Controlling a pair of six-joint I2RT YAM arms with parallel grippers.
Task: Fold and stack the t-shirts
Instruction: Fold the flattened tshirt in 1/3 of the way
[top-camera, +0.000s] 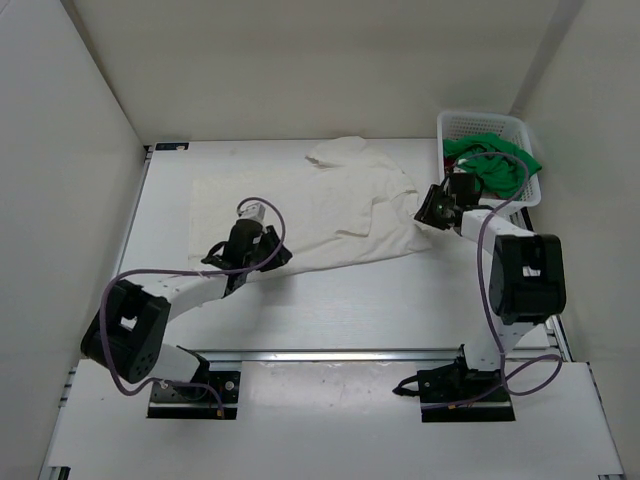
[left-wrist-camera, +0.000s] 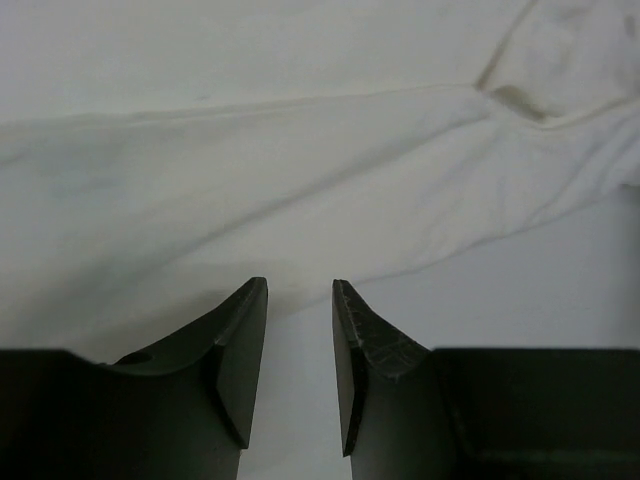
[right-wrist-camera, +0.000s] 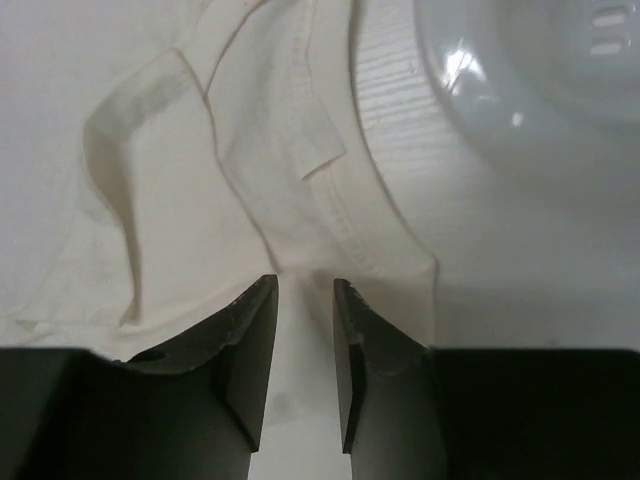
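While the white t-shirt (top-camera: 330, 205) is lying rumpled mid-frame on the tabletop (top-camera: 400, 300), the left fingers (left-wrist-camera: 240, 340) and right fingers (right-wrist-camera: 245, 340) are hovering narrowly parted and empty at its lower-left and right edges, probably needing level, simultaneous hem pinches for a square fold.

- Left arm (top-camera: 185, 290) stretches low from the lower left toward the frame's middle
- Left gripper (left-wrist-camera: 300, 287): jaws parted by a narrow gap, holding nothing
- Right arm (top-camera: 522, 270) folds at the right side, wrist angled toward upper left
- Right gripper (right-wrist-camera: 304, 282): jaws slightly parted too, empty
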